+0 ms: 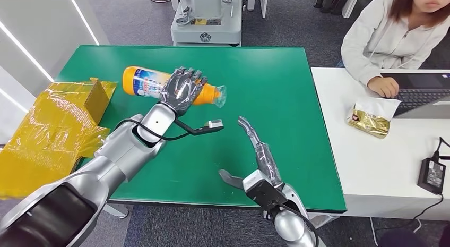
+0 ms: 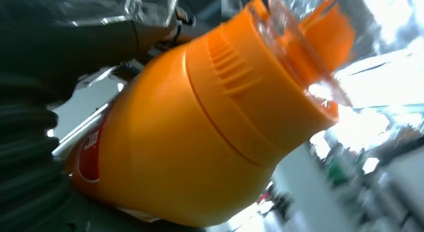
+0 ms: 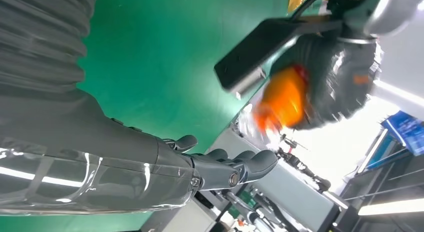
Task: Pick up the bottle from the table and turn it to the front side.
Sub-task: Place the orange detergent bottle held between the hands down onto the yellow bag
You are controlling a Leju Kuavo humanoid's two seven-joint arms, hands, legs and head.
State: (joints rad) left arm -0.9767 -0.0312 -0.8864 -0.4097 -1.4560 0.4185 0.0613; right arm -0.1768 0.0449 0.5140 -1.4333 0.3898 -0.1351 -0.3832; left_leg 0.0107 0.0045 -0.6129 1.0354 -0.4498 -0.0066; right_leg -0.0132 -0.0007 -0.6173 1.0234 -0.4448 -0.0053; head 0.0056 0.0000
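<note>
I've got the left robot hand (image 1: 183, 91) wrapped around the bottle (image 1: 143, 81), held sideways above the green worktop (image 1: 276, 87) so I can rotate it, while the right robot hand (image 1: 260, 156) waits empty, fingers spread.

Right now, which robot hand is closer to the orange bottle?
Left. The left hand grips the orange bottle; the right hand hovers open over the green table, apart from it.
</note>
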